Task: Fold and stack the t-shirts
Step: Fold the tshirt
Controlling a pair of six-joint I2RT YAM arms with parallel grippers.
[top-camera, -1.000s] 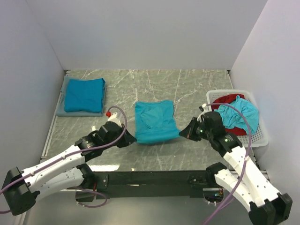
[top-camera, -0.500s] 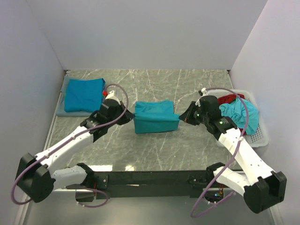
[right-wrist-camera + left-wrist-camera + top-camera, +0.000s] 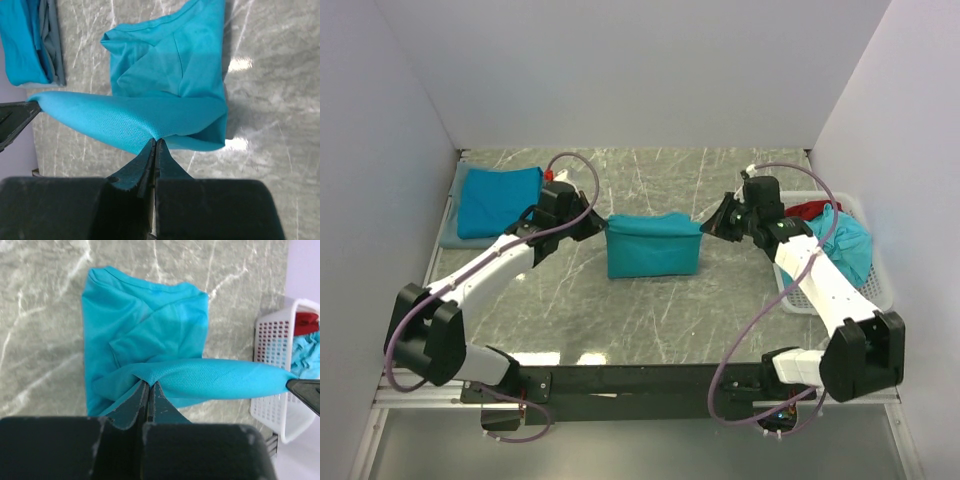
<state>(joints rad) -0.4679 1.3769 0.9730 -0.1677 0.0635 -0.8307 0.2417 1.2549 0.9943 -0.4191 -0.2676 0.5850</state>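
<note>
Shirt in hand: a teal t-shirt (image 3: pixel 653 246) sits at frame centre on the marble table (image 3: pixel 650 310), its near hem raised and stretched between the two arms, apparently to carry that edge over the collar end for a fold.
Left gripper (image 3: pixel 148 390): clamped shut on the hem's left corner, cloth pinched between the fingertips.
Right gripper (image 3: pixel 154 146): likewise closed on the right corner; the taut span between them keeps the fold line straight.
Folded stack (image 3: pixel 499 202): upper left, teal shirt over a grey one, likely the destination.
Basket (image 3: pixel 873 293): white lattice, right edge, holding another teal shirt (image 3: pixel 846 245) and a red garment (image 3: pixel 809 211).
</note>
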